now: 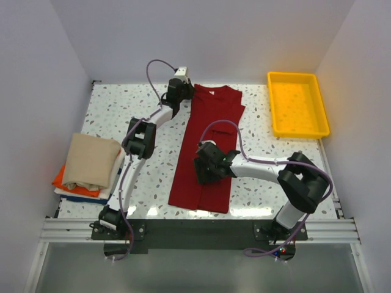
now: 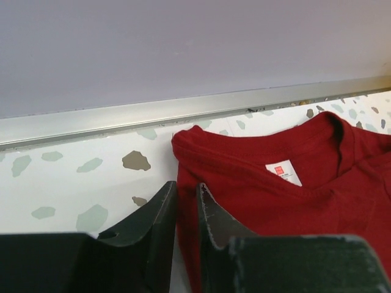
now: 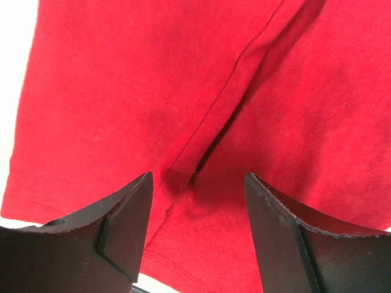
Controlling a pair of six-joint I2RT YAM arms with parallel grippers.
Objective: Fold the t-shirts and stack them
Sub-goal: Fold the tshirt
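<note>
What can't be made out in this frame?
1. Left wrist view: whether the left tool grips the dark red cotton t-shirt at its edge. The tool itself hides the contact.
2. Left wrist view: the print on the small white neck label is too small to read.
3. Top view: the folded blue shirt is mostly buried under the folded tan shirt.

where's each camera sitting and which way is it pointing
Top external: above, behind the bases, looking down at the table, left arm, right arm, dark red t-shirt, folded stack, yellow tray.
Left wrist: low, facing back wall; left gripper at the t-shirt's edge.
Right wrist: looking down on a fold; right gripper open.
All share the t-shirt.
</note>
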